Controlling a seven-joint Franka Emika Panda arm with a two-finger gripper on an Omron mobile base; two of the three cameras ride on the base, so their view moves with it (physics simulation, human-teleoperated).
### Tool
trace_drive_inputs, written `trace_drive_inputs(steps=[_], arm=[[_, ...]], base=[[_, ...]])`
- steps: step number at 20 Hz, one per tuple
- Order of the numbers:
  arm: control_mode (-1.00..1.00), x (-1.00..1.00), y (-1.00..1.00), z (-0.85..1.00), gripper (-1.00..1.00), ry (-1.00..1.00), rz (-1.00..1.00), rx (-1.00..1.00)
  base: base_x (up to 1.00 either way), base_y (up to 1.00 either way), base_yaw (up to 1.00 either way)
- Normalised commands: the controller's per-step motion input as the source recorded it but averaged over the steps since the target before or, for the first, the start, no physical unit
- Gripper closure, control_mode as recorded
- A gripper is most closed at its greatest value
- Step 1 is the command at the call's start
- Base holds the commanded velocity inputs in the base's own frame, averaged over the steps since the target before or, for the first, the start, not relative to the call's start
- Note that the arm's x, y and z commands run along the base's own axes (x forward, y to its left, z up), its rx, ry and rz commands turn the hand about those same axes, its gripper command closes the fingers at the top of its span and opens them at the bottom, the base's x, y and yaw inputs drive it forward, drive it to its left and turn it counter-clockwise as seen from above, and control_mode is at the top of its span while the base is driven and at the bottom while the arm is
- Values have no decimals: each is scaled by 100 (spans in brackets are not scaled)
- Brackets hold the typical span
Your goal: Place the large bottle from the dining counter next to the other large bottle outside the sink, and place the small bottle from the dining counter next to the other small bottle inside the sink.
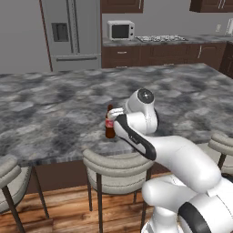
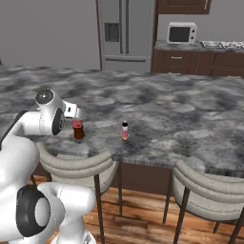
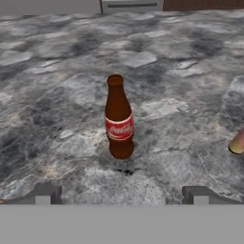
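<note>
Pincer (image 3: 121,194) spread wide, jaws far apart, nothing held and nothing touched; two dark finger tips (image 3: 44,194) at the near edge of the hand view, one on each side of the large bottle (image 3: 118,117). Bottle upright on the dining counter (image 3: 181,62), dark brown, narrow neck, red label, standing just beyond the tips and roughly centred between them, clear of both. In the left base view, same bottle (image 1: 109,122) near the counter's near edge, partly hidden behind the white wrist. In the right base view, only its lower part (image 2: 78,129) visible below the hand. To its right, near but apart, the small bottle (image 2: 125,130), upright, black cap, pale upper part, orange-yellow lower part; at the right edge of the hand view, an orange-yellow sliver of it (image 3: 237,143).

Counter top long, grey-and-black marbled stone (image 1: 54,100). Grey curved-back stools tucked along its near side: one (image 1: 116,166) directly under the bottle, another (image 2: 209,190) further right. Wooden floor (image 1: 63,214) beneath. Far side of the room: steel fridge (image 1: 73,32), white microwave (image 1: 121,30) on a dark-brown cabinet run (image 1: 164,54), hob (image 1: 161,38) to the microwave's right.
</note>
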Motion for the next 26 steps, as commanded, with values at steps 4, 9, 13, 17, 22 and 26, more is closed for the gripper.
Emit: trace_drive_inputs(steps=[4,9,13,17,22,26], arm=[[-100,26,0,-8,-100,0,0,0],[-100,26,6,-14,-100,0,0,0],[-100,23,8,-14,-100,0,0,0],[-100,26,3,-11,-100,0,0,0],[-100,24,4,-11,-100,0,0,0],[-100,23,8,-12,-100,0,0,0]], base=[[0,0,0],[0,0,0],[0,0,0],[0,0,0],[0,0,0],[0,0,0]])
